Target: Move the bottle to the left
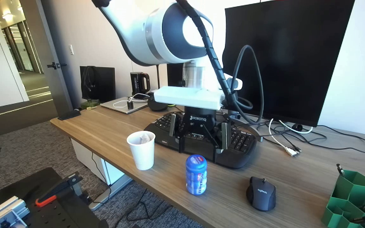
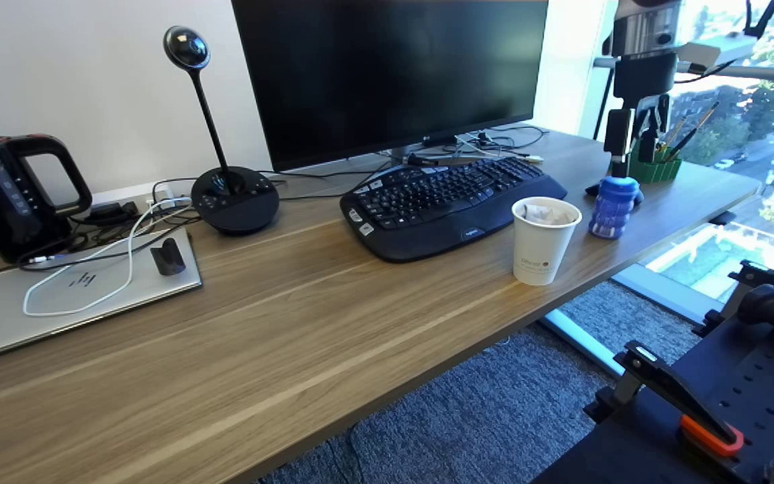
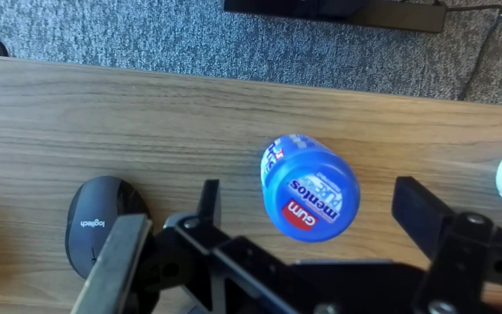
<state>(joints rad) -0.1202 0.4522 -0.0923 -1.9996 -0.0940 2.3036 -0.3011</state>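
Note:
The bottle, blue with a Mentos gum label on its lid, stands upright on the wooden desk near its front edge, in both exterior views (image 1: 196, 175) (image 2: 612, 214) and in the middle of the wrist view (image 3: 310, 200). My gripper (image 1: 198, 150) is open and empty and points down. In the wrist view the fingers (image 3: 307, 187) stand apart on either side of the bottle's lid without touching it. In an exterior view the gripper (image 2: 631, 158) appears just above and behind the bottle's lid.
A white paper cup (image 1: 143, 155) (image 2: 540, 249) stands beside the bottle. A black keyboard (image 1: 233, 160) lies behind it. A dark mouse (image 1: 261, 194) (image 3: 96, 222) and a green pen holder (image 1: 333, 207) are on the far side from the cup. The front desk edge (image 3: 233, 79) is close to the bottle.

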